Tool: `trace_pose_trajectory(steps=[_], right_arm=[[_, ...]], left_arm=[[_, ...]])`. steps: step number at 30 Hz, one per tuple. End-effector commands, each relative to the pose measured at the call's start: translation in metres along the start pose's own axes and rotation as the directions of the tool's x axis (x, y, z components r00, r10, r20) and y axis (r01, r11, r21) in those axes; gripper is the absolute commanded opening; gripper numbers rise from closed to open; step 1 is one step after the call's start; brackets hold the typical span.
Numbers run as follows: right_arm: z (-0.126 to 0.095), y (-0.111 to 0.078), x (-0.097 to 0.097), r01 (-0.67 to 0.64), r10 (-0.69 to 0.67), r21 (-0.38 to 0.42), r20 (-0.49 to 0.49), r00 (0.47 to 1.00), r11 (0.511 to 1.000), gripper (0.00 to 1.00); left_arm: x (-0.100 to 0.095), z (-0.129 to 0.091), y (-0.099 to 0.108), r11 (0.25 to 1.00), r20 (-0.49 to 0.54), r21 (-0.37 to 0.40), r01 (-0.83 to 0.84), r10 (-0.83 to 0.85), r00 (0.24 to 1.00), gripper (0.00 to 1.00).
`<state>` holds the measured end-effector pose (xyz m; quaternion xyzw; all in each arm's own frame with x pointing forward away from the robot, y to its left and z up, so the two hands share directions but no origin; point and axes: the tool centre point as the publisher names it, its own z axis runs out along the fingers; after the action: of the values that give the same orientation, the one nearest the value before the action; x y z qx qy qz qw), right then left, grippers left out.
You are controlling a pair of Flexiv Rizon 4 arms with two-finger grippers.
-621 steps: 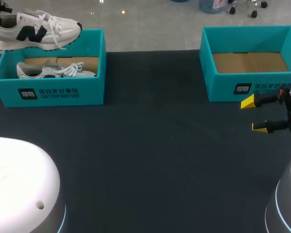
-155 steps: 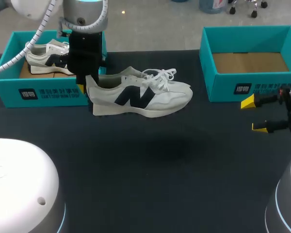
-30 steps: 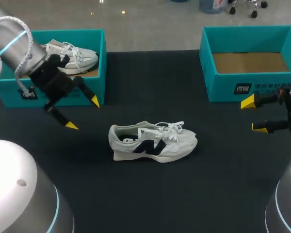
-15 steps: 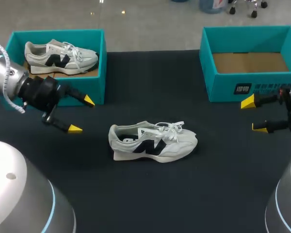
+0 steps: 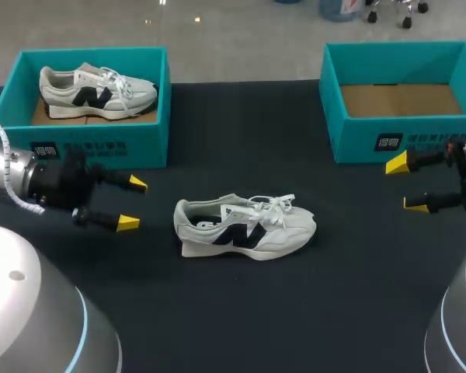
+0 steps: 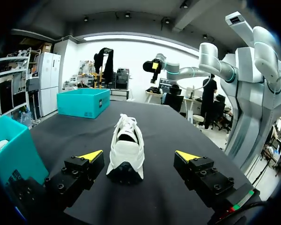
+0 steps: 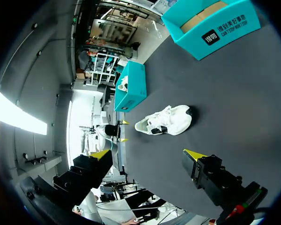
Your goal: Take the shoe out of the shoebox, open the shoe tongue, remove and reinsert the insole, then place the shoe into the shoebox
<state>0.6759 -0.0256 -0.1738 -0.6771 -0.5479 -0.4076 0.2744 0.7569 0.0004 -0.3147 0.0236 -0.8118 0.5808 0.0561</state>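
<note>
The shoe (image 5: pixel 245 226) stands mid-table, well apart from the left shoebox (image 5: pixel 101 148) and right shoebox (image 5: pixel 373 140) at the far corners. Left gripper (image 5: pixel 133 203), spread, faces its heel; right gripper (image 5: pixel 405 184) gapes at the right edge.

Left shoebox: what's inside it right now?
The left shoebox holds one white sneaker resting on a brown cardboard liner. The near wall and the sneaker itself cover part of the floor, so anything lying there cannot be seen.
</note>
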Motion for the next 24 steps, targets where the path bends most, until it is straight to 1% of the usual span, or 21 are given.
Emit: trace_pose_trajectory(steps=[1, 5, 9, 10, 24], right_arm=[[0.0, -0.001, 0.0, -0.002, 0.002, -0.002, 0.004, 1.0, 1.0, 1.0], [0.0, -0.001, 0.0, -0.002, 0.002, -0.002, 0.004, 1.0, 1.0, 1.0], [0.0, -0.001, 0.0, -0.002, 0.002, -0.002, 0.004, 1.0, 1.0, 1.0], [0.0, -0.001, 0.0, -0.002, 0.002, -0.002, 0.004, 1.0, 1.0, 1.0], [0.0, -0.001, 0.0, -0.002, 0.002, -0.002, 0.004, 1.0, 1.0, 1.0]], left_arm=[[0.005, 0.003, 0.005, 0.999, 0.078, -0.031, -0.023, 0.026, 0.997, 1.0], [0.006, 0.006, 0.015, 0.999, 0.076, -0.053, -0.012, 0.016, 0.997, 1.0], [0.007, 0.014, 0.029, 0.997, 0.105, -0.075, -0.002, 0.009, 0.994, 1.0], [0.007, 0.017, 0.034, 0.996, 0.103, -0.091, 0.004, 0.005, 0.995, 1.0], [0.007, 0.017, 0.034, 0.996, 0.103, -0.091, 0.004, 0.005, 0.995, 1.0]])
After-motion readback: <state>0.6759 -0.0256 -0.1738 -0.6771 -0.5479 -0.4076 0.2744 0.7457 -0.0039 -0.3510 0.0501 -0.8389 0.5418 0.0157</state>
